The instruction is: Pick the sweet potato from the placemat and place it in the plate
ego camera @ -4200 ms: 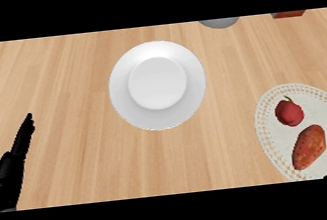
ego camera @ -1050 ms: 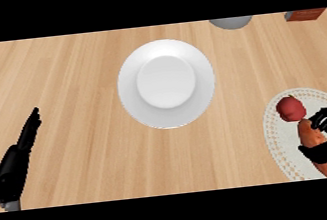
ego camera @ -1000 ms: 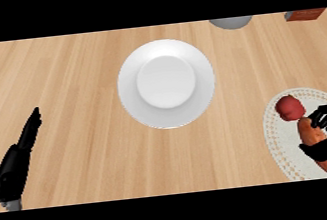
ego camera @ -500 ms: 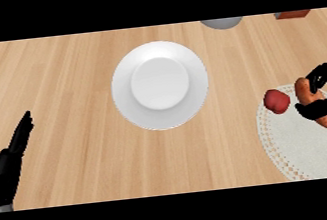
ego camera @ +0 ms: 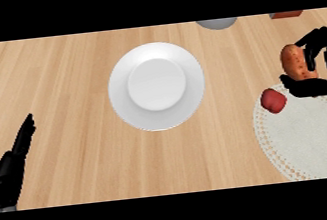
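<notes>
My right hand [ego camera: 323, 65] is at the right edge, above the counter, with its fingers and thumb curled round the orange sweet potato [ego camera: 295, 61], which it holds upright. The white plate [ego camera: 156, 86] lies in the middle of the counter, well to the left of that hand. The pale round placemat [ego camera: 306, 132] is at the lower right, below the hand. My left hand [ego camera: 13, 165] rests open at the lower left edge, fingers pointing up.
A small red fruit [ego camera: 273, 100] sits at the placemat's upper left rim, just below the held sweet potato. A grey object [ego camera: 218, 23] and a brown object [ego camera: 287, 14] show at the counter's far edge.
My right hand came in over the placemat, closed on the sweet potato and lifted it up off the mat. The red fruit shifted to the mat's upper left rim.
</notes>
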Tool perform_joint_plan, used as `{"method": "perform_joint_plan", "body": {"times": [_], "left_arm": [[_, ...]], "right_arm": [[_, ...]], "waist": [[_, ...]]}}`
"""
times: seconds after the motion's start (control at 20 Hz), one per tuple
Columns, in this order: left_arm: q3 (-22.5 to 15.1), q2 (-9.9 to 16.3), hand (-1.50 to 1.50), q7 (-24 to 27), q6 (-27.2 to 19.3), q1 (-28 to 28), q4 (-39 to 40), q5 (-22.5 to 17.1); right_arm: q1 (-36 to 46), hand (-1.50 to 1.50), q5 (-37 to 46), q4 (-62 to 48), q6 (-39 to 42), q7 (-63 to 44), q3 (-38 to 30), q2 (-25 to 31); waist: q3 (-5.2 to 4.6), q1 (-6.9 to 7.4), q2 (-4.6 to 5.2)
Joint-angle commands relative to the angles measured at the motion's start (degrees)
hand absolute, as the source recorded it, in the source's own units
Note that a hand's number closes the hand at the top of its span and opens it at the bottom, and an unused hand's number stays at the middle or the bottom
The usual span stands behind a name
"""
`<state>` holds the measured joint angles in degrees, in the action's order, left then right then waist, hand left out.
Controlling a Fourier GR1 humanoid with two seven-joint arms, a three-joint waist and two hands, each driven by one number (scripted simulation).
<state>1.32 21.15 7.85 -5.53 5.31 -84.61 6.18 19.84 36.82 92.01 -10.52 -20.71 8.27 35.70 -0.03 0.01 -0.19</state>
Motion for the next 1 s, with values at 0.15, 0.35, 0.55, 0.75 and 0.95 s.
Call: {"method": "perform_joint_plan", "body": {"times": [0.15,0.35,0.55,0.75,0.95], "left_arm": [[0.42,-0.16,0.0,-1.3,0.63,-0.94,-0.31,0.77],[1.5,-0.47,0.0,-0.75,1.22,-2.59,0.9,0.86],[1.07,-1.74,0.0,0.18,0.66,-1.91,1.84,2.28],[2.53,-1.29,0.0,3.92,3.07,-1.97,4.59,0.71],[1.94,-1.04,0.0,0.27,3.42,-0.74,-0.12,1.04]], "right_arm": [[6.49,1.5,-2.98,11.55,7.37,-3.85,3.42,-4.73],[13.25,1.5,-0.84,9.1,10.33,-8.18,6.08,-10.52],[20.83,1.5,0.54,4.33,12.04,-11.15,7.27,-16.55],[24.4,1.5,3.25,-6.68,8.04,-10.48,8.31,-23.81],[31.9,1.5,2.32,-18.4,9.17,-10.83,6.8,-28.6]], "waist": [[-0.01,0.2,0.1],[0.0,0.54,0.21],[0.0,0.68,0.23],[0.0,0.87,0.36],[0.02,1.41,0.38]]}}
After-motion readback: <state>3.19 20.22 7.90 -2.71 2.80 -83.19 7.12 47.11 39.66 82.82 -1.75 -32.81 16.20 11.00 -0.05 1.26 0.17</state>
